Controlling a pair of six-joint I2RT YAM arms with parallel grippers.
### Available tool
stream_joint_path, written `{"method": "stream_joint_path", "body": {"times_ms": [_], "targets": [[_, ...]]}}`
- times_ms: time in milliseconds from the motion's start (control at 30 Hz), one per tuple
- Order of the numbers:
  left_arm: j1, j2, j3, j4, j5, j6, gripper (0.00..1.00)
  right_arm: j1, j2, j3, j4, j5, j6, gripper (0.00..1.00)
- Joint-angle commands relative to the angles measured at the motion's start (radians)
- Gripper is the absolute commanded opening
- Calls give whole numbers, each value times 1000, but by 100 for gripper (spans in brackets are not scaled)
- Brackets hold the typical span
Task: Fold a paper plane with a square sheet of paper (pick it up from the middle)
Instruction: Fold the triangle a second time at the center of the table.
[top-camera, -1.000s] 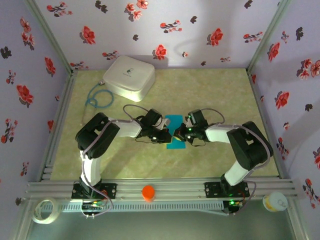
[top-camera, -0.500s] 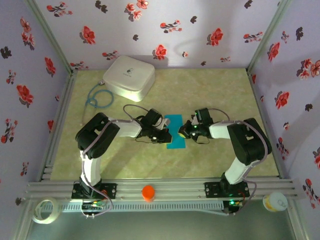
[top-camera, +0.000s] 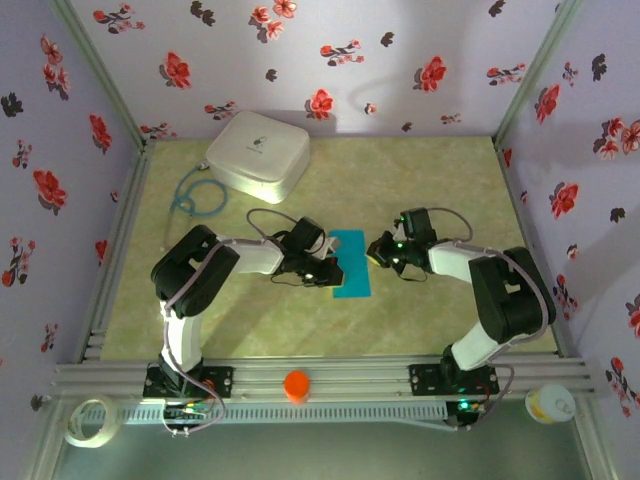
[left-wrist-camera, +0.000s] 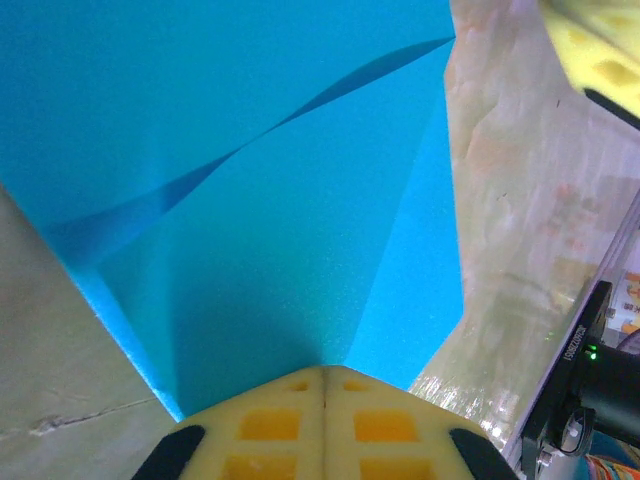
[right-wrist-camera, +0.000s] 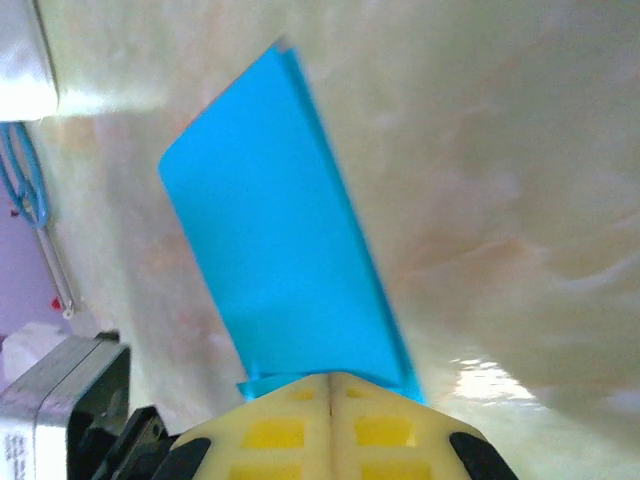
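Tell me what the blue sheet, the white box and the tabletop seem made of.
Blue sheet: thin matte paper, going by its crisp creases and layered folded edges.
White box: probably smooth plastic, faintly glossy, with rounded moulded corners.
Tabletop: marbled beige-green with shiny glare patches, perhaps vinyl or laminate; the look leaves it open.

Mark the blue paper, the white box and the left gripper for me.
blue paper (top-camera: 352, 268): top view, middle of the sheet.
white box (top-camera: 258, 152): top view, centre of its top.
left gripper (left-wrist-camera: 323, 374): left wrist view, seam between shut fingertips.
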Motion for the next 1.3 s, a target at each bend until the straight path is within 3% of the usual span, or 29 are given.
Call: {"method": "stream_joint_path", "body": {"times_ms": [0,133,400,1267], "targets": [[-1,44,-25,-128,-59,10,0,69,16,27,-22,-18,-19,0],[-2,45,-29,-123,-58,8,0,108,77,40,-3,-11,-7,0],[-1,43,-28,-126,-58,10,0,87,161,15,-41,48,-25,0],[-6,-77,39,-166,-61,8,0,56,164,-5,-29,40,-25,0]]}}
